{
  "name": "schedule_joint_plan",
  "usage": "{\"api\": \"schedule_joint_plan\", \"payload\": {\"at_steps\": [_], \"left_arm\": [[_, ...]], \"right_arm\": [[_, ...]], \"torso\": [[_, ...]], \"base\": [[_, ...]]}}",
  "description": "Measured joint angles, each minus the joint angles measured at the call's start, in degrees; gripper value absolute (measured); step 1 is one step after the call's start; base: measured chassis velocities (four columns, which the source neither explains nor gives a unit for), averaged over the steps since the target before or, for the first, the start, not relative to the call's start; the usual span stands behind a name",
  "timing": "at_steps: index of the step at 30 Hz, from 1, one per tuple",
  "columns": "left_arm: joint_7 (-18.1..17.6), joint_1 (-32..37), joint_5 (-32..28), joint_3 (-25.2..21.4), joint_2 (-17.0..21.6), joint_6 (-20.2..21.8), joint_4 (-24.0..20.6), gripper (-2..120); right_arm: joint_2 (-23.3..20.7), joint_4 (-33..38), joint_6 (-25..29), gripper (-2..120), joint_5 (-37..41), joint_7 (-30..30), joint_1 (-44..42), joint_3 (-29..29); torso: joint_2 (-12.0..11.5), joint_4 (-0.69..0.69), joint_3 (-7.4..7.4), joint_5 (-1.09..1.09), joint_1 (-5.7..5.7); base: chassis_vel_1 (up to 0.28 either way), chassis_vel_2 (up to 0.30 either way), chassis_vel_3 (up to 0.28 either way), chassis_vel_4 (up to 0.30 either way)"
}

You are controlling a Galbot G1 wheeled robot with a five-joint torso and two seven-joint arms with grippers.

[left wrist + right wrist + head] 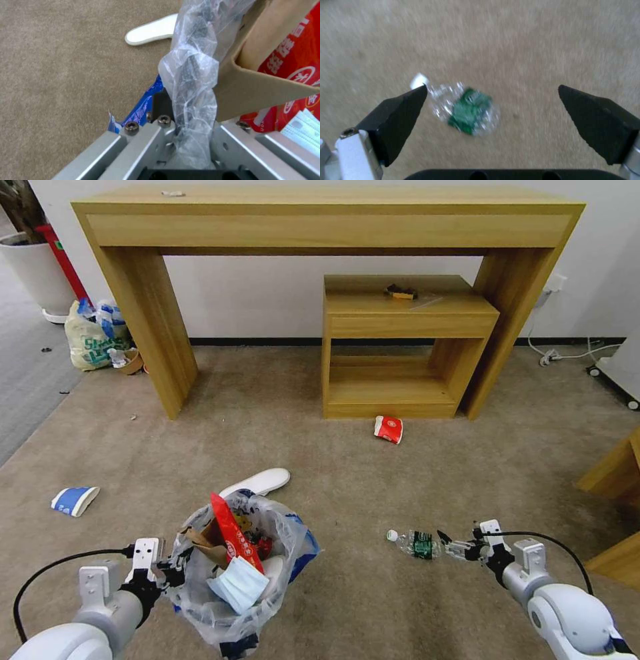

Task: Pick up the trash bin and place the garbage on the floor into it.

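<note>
The trash bin (pixel 230 587), lined with a crinkly clear bag (pixel 190 75), hangs at the lower left, holding a red wrapper (pixel 233 533), brown cardboard (pixel 246 85) and a pale blue mask. My left gripper (pixel 175 570) (pixel 190 130) is shut on the bin's bagged rim. My right gripper (pixel 453 545) (pixel 493 90) is open just above a plastic bottle (pixel 417 543) (pixel 466 112) with a green label, which lies on the beige floor (pixel 347 487). More garbage lies about: a white insole (pixel 257 482) (pixel 151 31), a blue-white cup (pixel 75 500) and a red-and-white cup (pixel 389 429).
A tall wooden console table (pixel 327 213) stands against the wall, with a low wooden shelf unit (pixel 400 347) under it. A yellowish-green tied bag (pixel 93 337) and a white planter (pixel 30 267) sit far left. Wooden furniture (pixel 613 473) juts in at the right, and a cable (pixel 567 355) runs behind it.
</note>
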Motion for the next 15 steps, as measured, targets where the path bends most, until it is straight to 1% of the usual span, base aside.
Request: {"api": "schedule_joint_plan", "payload": {"at_steps": [3, 4, 5, 7, 8, 9, 11, 12, 15], "left_arm": [[0.0, 0.3, 0.0, -0.1, 0.0, 0.0, 0.0, 0], [0.0, 0.3, 0.0, -0.1, 0.0, 0.0, 0.0, 0], [0.0, 0.3, 0.1, -0.1, 0.0, 0.0, 0.0, 0], [-0.1, 0.2, 0.4, 0.2, -0.3, 0.0, 0.0, 0], [-0.1, 0.2, 0.4, 0.2, -0.3, 0.0, 0.0, 0], [-0.2, 0.2, 0.8, 0.4, -0.6, 0.0, 0.0, 0], [-0.2, 0.2, 1.1, 0.7, -0.9, 0.0, -0.2, 0], [-0.2, 0.2, 1.1, 0.7, -0.9, 0.0, -0.2, 0], [-0.3, 0.5, 1.5, 0.8, -1.2, 0.0, -0.5, 0]], "right_arm": [[-2.5, -4.0, 1.7, 100, -5.0, -6.4, 1.2, -0.4], [-2.5, -4.0, 1.7, 100, -5.0, -6.4, 1.2, -0.4], [-4.1, -5.6, 2.7, 100, -7.0, -9.3, 1.8, -1.2], [-5.4, -7.4, 3.6, 100, -8.7, -11.5, 2.8, -2.8], [-5.4, -7.4, 3.6, 100, -8.7, -11.5, 2.8, -2.8], [-6.3, -8.8, 3.9, 100, -9.4, -12.4, 3.9, -4.4], [-6.6, -10.7, 3.7, 100, -9.5, -13.1, 5.4, -6.0], [-6.6, -10.7, 3.7, 100, -9.5, -13.1, 5.4, -6.0], [-5.5, -14.4, 2.5, 100, -8.5, -11.6, 8.9, -8.5]], "torso": [[0.0, -0.01, 0.00, -0.02, 0.00], [0.0, -0.01, 0.00, -0.02, 0.00], [0.0, -0.01, 0.00, -0.03, 0.00], [0.0, -0.01, 0.00, -0.02, 0.00], [0.0, -0.01, 0.00, -0.02, 0.00], [0.0, -0.01, 0.01, -0.02, 0.00], [0.0, -0.01, 0.00, -0.03, 0.00], [0.0, -0.01, 0.00, -0.03, 0.00], [0.0, 0.00, 0.00, -0.01, 0.00]], "base": [[0.000, 0.000, 0.000, 0.000], [0.000, 0.000, 0.000, 0.000], [0.000, 0.000, 0.000, 0.000], [0.000, 0.000, 0.000, 0.000], [0.000, 0.000, 0.000, 0.000], [0.000, 0.000, 0.000, 0.000], [0.000, 0.000, 0.000, 0.000], [0.000, 0.000, 0.000, 0.000], [0.000, 0.000, 0.000, 0.000]]}}
